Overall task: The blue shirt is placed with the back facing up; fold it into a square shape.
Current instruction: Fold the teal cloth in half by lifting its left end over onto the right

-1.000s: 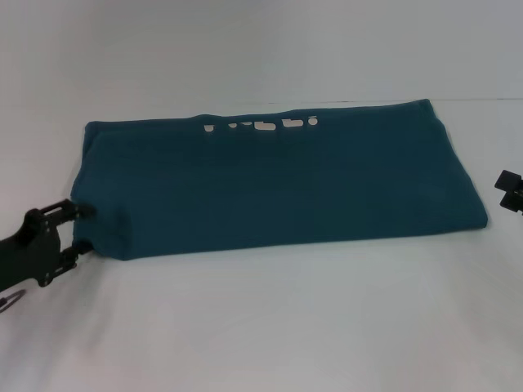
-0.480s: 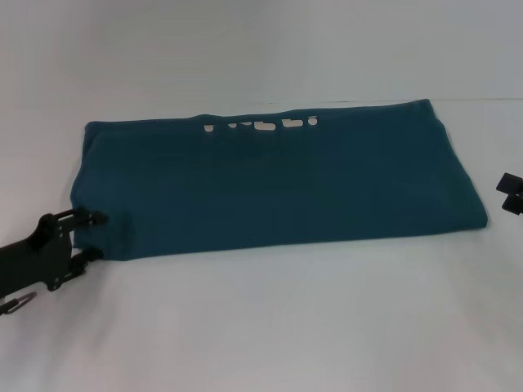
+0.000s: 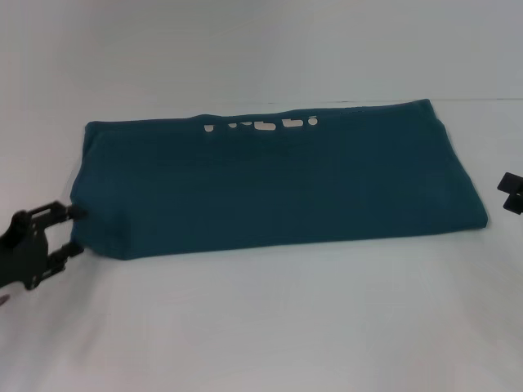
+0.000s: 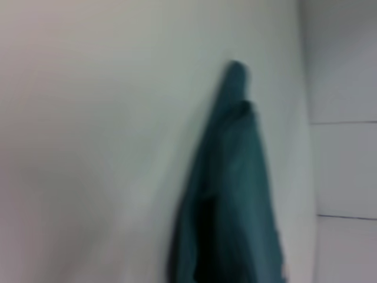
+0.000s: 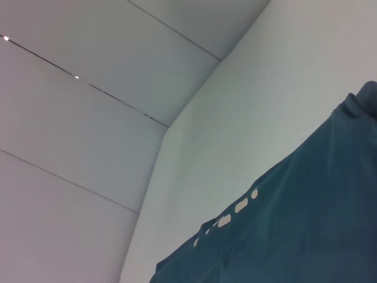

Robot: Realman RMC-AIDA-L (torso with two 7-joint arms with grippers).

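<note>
- Head view: the blue shirt lies across the middle of the white counter as a long folded band, with a sliver of white lettering peeking out along its far edge.
- Head view: the left gripper has slid back toward the counter's left edge since half a second ago; its fingers are spread and empty, the tips just at the band's near-left corner, whether touching or a hair off cannot be told.
- That retreat reads as a release or a re-aim rather than a pull. The band looks unchanged, so the crosswise folds that would make a square are likely yet to come.
- Head view: the right gripper peeks in at the counter's right edge, apart from the shirt's right end and in nearly the same spot as before; its finger state cannot be told.
- Left wrist view: the shirt's stacked layers show edge-on against the pale counter, soft and blurred; no fingers appear here.
- Right wrist view: the teal cloth with its row of white letter scraps fills the low corner, counter and wall beyond; no fingers visible either.
</note>
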